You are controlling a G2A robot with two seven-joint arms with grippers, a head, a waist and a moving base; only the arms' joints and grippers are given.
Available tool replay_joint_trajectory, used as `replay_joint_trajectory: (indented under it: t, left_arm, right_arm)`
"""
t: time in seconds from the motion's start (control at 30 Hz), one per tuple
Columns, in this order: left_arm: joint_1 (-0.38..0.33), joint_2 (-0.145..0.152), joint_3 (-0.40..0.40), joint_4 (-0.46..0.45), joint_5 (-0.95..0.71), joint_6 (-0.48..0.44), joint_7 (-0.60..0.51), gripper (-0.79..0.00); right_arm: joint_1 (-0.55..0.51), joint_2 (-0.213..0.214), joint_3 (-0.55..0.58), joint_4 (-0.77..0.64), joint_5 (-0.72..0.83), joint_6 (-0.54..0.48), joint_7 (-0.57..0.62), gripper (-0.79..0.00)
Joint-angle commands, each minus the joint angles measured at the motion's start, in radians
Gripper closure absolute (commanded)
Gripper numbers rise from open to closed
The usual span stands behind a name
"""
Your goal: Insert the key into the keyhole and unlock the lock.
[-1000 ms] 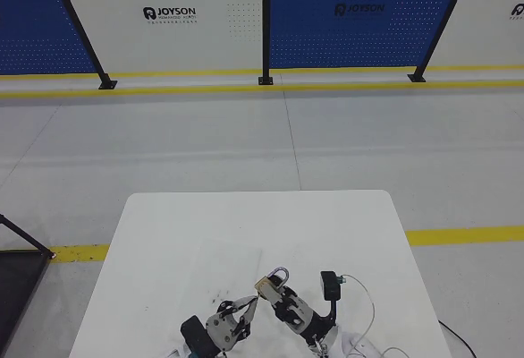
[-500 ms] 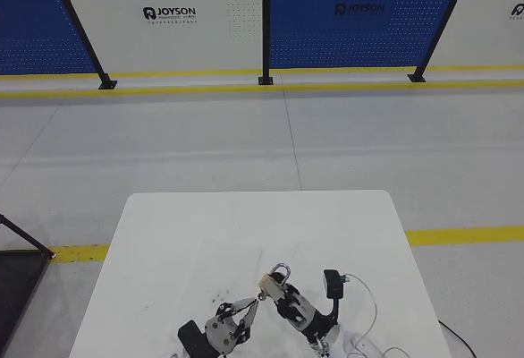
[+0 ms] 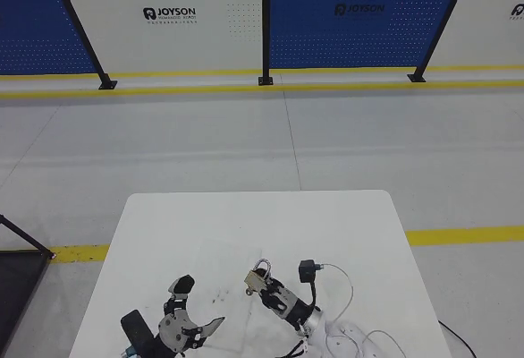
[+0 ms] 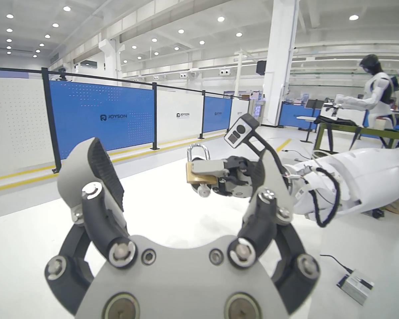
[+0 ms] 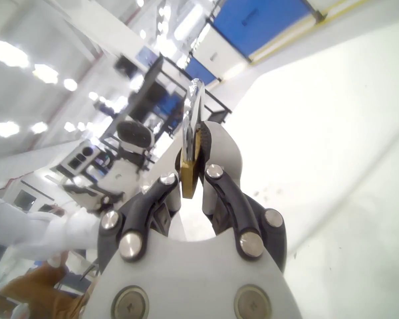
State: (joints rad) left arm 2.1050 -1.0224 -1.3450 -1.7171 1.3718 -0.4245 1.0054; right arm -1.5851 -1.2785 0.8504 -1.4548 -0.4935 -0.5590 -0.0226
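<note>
A brass padlock (image 4: 199, 175) with a silver shackle is held above the white table (image 3: 244, 224) near its front edge, my right gripper (image 3: 260, 285) shut on its body. A small silver piece (image 4: 204, 190), apparently the key, sticks out of the lock's underside. From the right wrist, the padlock (image 5: 189, 170) sits edge-on between the two fingers, shackle pointing away. My left gripper (image 3: 201, 302) hangs to the left of the lock, apart from it and open. Nothing lies between its fingers (image 4: 103, 167).
A small grey box (image 4: 355, 287) with a black cable lies on the floor past the table's edge. A thin white cable (image 3: 344, 285) loops off the right wrist. A black rack (image 3: 3, 242) stands left of the table.
My left gripper has let go near the lock, opened wide and drawn back to the left. The right gripper has carried the padlock slightly to the left.
</note>
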Motion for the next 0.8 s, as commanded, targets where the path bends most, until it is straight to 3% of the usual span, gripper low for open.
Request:
replay_joint_trajectory:
  t: [0.0,0.17,0.37,0.4,0.43,0.47,0.5,0.53,0.77]
  left_arm:
    - [0.049,0.009,-0.069,-0.009,-0.026,-0.018,-0.007,-0.785]
    - [0.135,0.021,-0.176,-0.036,-0.089,-0.04,-0.064,-0.785]
    - [0.167,0.022,-0.211,-0.071,-0.124,-0.031,-0.145,-0.785]
    - [0.166,0.021,-0.211,-0.075,-0.127,-0.035,-0.15,-0.785]
    - [0.164,0.021,-0.21,-0.077,-0.128,-0.036,-0.155,-0.785]
    - [0.161,0.02,-0.208,-0.08,-0.128,-0.036,-0.159,-0.785]
    - [0.158,0.019,-0.205,-0.082,-0.128,-0.038,-0.165,-0.785]
    - [0.154,0.019,-0.204,-0.083,-0.124,-0.036,-0.171,-0.785]
    - [0.135,0.014,-0.182,-0.092,-0.115,-0.033,-0.192,-0.785]
  right_arm:
    - [0.044,-0.013,-0.044,0.036,0.004,0.06,0.065,0.0]
    - [0.145,-0.055,-0.151,0.123,0.024,0.169,0.175,0.0]
    - [0.235,-0.107,-0.238,0.212,0.003,0.315,0.191,0.0]
    - [0.242,-0.113,-0.245,0.221,0.006,0.323,0.187,-0.092]
    - [0.249,-0.117,-0.25,0.23,0.005,0.332,0.182,-0.289]
    - [0.254,-0.121,-0.255,0.237,0.002,0.343,0.183,-0.382]
    - [0.259,-0.124,-0.259,0.244,-0.003,0.355,0.191,-0.705]
    - [0.263,-0.126,-0.262,0.246,-0.011,0.366,0.193,-0.785]
    - [0.247,-0.115,-0.242,0.204,-0.083,0.421,0.191,-0.785]
